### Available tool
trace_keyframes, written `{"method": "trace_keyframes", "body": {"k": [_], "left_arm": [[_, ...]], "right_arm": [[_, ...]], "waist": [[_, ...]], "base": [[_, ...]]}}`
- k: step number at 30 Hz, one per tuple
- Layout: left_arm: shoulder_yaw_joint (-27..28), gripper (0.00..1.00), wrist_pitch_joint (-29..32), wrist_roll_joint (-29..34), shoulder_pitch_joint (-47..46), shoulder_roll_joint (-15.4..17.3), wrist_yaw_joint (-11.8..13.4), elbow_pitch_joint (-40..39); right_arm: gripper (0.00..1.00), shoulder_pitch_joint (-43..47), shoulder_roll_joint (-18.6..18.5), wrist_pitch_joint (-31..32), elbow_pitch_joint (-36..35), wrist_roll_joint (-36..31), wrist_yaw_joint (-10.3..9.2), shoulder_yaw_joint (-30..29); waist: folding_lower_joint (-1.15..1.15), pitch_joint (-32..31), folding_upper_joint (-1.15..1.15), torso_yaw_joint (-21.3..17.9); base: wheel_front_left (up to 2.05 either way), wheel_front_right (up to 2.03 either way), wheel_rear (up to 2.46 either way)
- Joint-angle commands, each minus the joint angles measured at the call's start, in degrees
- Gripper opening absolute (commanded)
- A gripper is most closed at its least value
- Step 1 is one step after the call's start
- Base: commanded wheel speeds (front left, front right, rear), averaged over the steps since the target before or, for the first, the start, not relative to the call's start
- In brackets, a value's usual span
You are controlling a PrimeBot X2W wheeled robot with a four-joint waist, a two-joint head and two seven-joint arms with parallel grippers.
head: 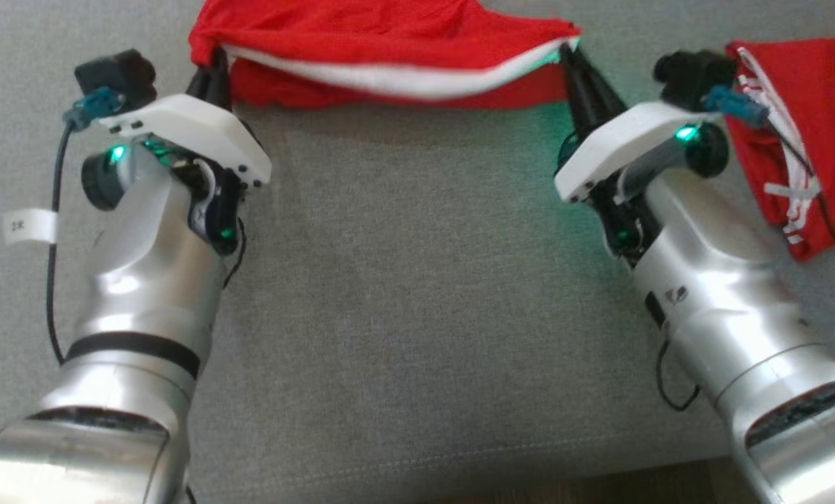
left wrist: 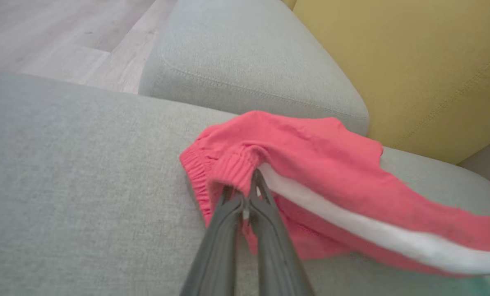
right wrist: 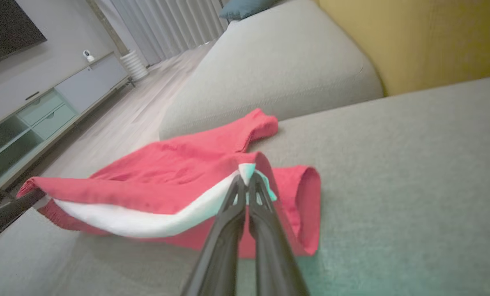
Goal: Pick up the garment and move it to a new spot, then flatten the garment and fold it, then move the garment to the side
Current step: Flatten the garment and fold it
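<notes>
The garment (head: 382,35) is a pair of red shorts with a white side stripe, lying across the far part of the grey sofa seat (head: 403,280). My left gripper (head: 211,66) is shut on its elastic waistband corner (left wrist: 236,168). My right gripper (head: 572,59) is shut on the hem corner at the white stripe's end (right wrist: 247,170). The near edge hangs lifted and stretched between both grippers, sagging in the middle, while the rest of the garment (right wrist: 179,164) rests on the seat.
A second red garment (head: 802,140) with white stripes lies on the seat at the far right, beside my right wrist. A yellow back cushion (left wrist: 413,65) and a grey cushion (left wrist: 245,61) stand behind the shorts. The seat's front edge (head: 459,455) runs near me.
</notes>
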Motion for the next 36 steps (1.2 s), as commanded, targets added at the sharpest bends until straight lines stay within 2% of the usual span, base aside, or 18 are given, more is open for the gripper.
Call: {"method": "trace_keyframes", "body": {"k": [1,5,8,14,15,16,18,21,26,30,33,36], "left_arm": [[-0.52,0.0,-0.69,-1.52,-0.33,1.56,-0.51,-1.93],[-3.92,0.0,-0.7,-3.54,4.33,1.55,-0.33,-6.03],[-5.39,0.0,-0.7,-3.75,10.31,1.54,0.61,-11.44],[-5.02,0.0,-0.7,-0.7,27.9,1.6,2.58,-26.16],[-5.02,0.0,-0.7,-0.7,27.9,1.6,2.58,-26.16],[-4.91,0.0,-0.71,0.14,34.02,2.17,3.06,-31.58],[-5.65,0.0,-0.69,0.97,39.65,3.1,3.69,-37.16],[-6.84,0.0,1.0,1.59,44.8,4.24,4.43,-43.1],[-9.73,0.0,9.72,2.15,55.41,7.28,6.75,-59.49],[-11.64,0.0,16.54,1.85,60.34,9.38,7.75,-70.13],[-11.96,0.0,19.58,1.03,61.75,10.24,8.12,-75.23],[-11.53,0.0,21.37,0.43,61.37,11.03,8.21,-77.26]], "right_arm": [[0.0,-0.41,1.16,-1.41,-1.09,1.17,0.2,1.26],[0.0,3.81,0.52,-2.89,-2.02,2.98,0.2,2.56],[0.0,8.61,-1.82,-3.27,-6.5,3.46,0.2,2.83],[0.0,24.4,-7.46,-3.34,-21.85,0.04,0.2,-4.67],[0.0,24.4,-7.46,-3.34,-21.85,0.04,0.2,-4.67],[0.0,30.83,-8.52,-3.34,-26.58,-1.57,0.2,-7.82],[0.0,37.2,-9.26,-3.34,-31.35,-3.08,0.2,-11.3],[0.0,43.33,-9.52,-2.59,-36.0,-4.62,0.2,-14.64],[0.0,56.41,-8.04,6.16,-49.99,-9.66,0.2,-22.52],[0.0,63.46,-5.89,14.41,-61.66,-13.73,0.2,-28.15],[0.0,65.66,-5.1,19.38,-68.23,-15.68,0.2,-30.97],[0.0,63.92,-5.41,22.37,-71.34,-16.78,0.2,-32.38]], "waist": [[0.0,0.85,0.0,0.22],[0.0,-0.09,0.0,0.26],[0.0,-1.33,0.0,-0.24],[0.0,-4.8,0.0,-0.73],[0.0,-4.8,0.0,-0.73],[0.0,-5.87,0.0,-0.46],[0.0,-6.57,0.0,0.17],[0.0,-7.33,0.0,0.85],[0.0,-8.68,0.0,2.07],[0.0,-9.37,0.0,2.61],[0.0,-9.61,0.0,2.71],[0.0,-9.49,0.0,2.61]], "base": [[0.0,0.0,0.0],[0.0,0.0,0.0],[0.0,0.0,0.0],[0.0,0.0,0.0],[0.0,0.0,0.0],[0.0,0.0,0.0],[0.0,0.0,0.0],[0.0,0.0,0.0],[0.0,0.0,0.0],[0.0,0.0,0.0],[0.0,0.0,0.0],[0.0,0.0,0.0]]}}
